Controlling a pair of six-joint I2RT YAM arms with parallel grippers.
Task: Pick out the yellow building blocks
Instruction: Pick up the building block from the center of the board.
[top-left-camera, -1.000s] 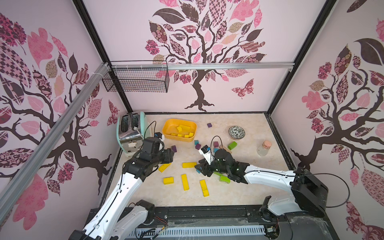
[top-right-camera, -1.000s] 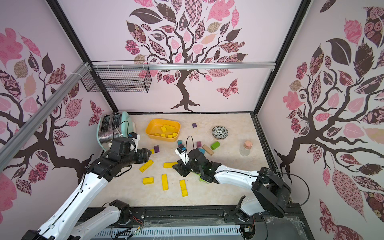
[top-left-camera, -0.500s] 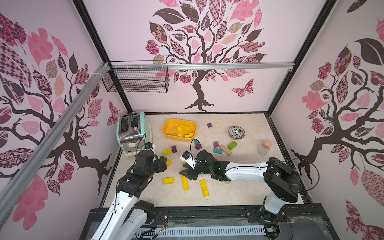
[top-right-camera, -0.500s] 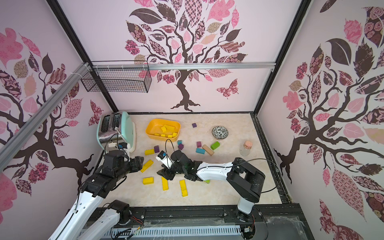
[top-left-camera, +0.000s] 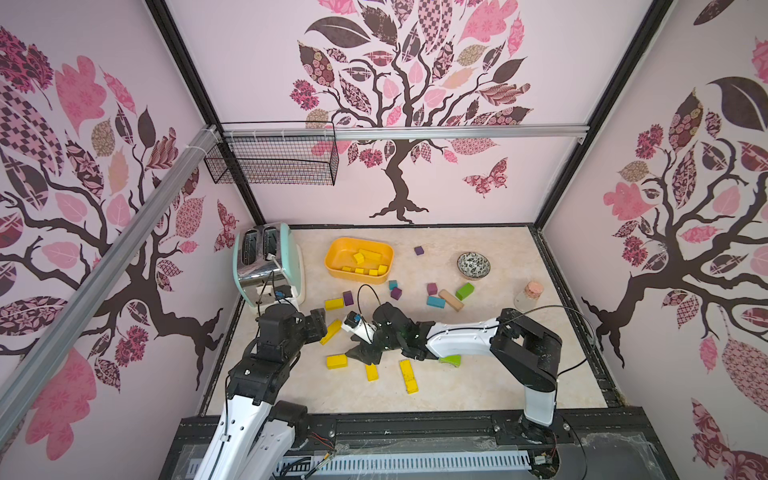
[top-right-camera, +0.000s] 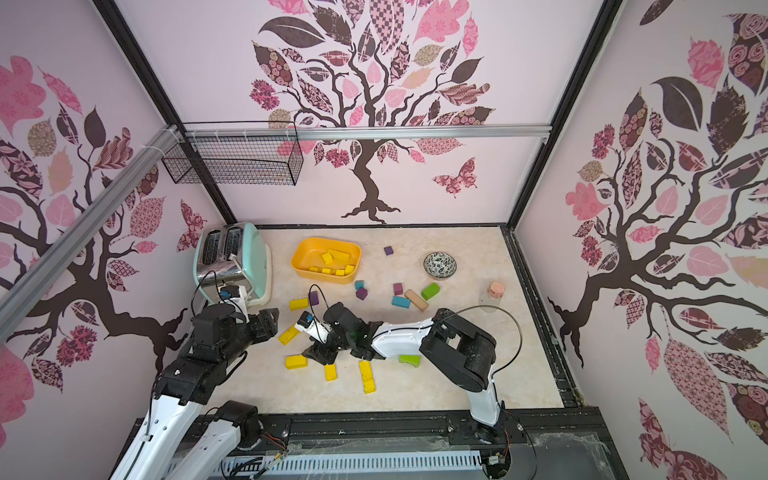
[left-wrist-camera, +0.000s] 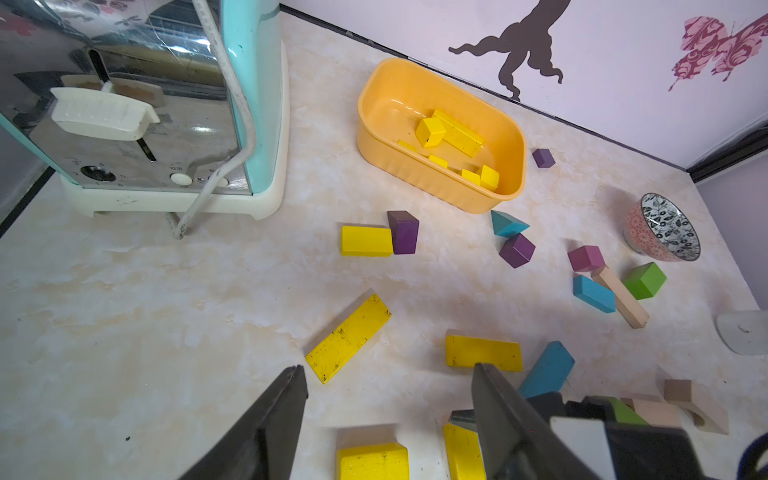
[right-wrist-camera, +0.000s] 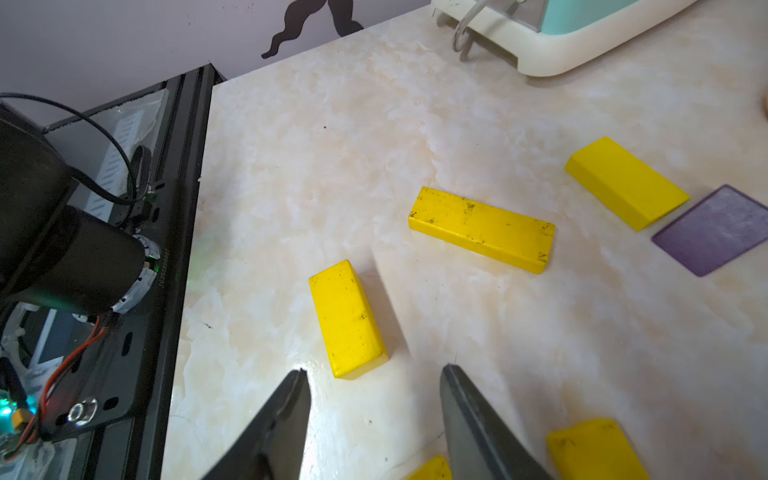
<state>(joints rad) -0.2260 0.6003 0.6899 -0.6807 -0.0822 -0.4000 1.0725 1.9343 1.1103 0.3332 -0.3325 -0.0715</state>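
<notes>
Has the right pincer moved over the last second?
Yes. The right pincer has swung sideways across the table toward the toaster, and now sits in front of the orange tub.

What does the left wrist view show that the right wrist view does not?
Only the left wrist view: the orange tub holding yellow blocks, the patterned bowl and a green block. Only the right wrist view: the black front rail and an arm motor. Both: the toaster, the yellow block beside a purple block, and open jaws, of the left gripper and right gripper respectively.
</notes>
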